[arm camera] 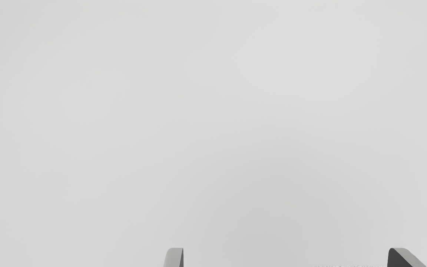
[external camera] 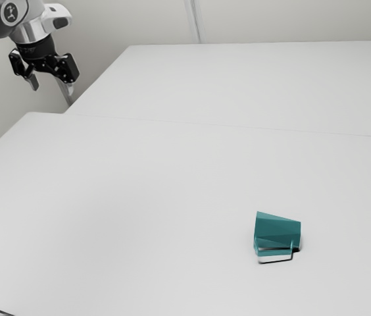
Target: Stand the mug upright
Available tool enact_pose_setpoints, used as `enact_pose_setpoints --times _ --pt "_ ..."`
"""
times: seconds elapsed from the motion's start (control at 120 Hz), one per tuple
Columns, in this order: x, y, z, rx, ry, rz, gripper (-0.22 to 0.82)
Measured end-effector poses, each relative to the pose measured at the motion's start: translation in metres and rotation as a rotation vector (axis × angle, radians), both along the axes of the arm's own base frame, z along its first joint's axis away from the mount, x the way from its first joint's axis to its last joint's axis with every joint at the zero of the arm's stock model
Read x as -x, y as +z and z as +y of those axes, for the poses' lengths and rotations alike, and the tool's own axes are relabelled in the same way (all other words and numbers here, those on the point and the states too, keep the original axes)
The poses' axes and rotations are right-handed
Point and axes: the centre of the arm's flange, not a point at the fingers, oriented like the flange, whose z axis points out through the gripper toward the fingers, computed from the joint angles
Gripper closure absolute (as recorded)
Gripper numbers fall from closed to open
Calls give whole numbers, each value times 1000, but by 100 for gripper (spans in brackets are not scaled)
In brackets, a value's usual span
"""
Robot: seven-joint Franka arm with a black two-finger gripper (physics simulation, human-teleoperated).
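The teal mug (external camera: 277,234) lay on its side at lower right in the exterior view, long axis roughly left to right. The gripper (external camera: 52,85) hung at upper left, jaws wide apart, so its reach ran down and right, over a broad stretch of table (external camera: 139,191).

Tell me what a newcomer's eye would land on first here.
The teal mug stands out first, lying on its side on the white table, toward the exterior view's lower right. Next comes the black end effector, open and well away from the mug, at that view's upper left.
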Motion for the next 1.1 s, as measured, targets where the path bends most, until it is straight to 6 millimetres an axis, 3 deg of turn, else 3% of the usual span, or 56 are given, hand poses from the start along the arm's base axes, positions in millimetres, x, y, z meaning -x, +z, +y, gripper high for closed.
enact_pose_setpoints --times 0.175,0.292,0.417,0.567,0.817,1.1 --pt "1 -4 0 0 -26 12 0" --pt "-9 -14 -10 8 -61 13 0" --pt "-31 -51 -23 123 -83 30 0" --pt "-56 -117 -43 298 -80 72 0" --pt "-54 -228 -98 634 4 187 0" --pt "-53 -304 -159 884 119 305 0"
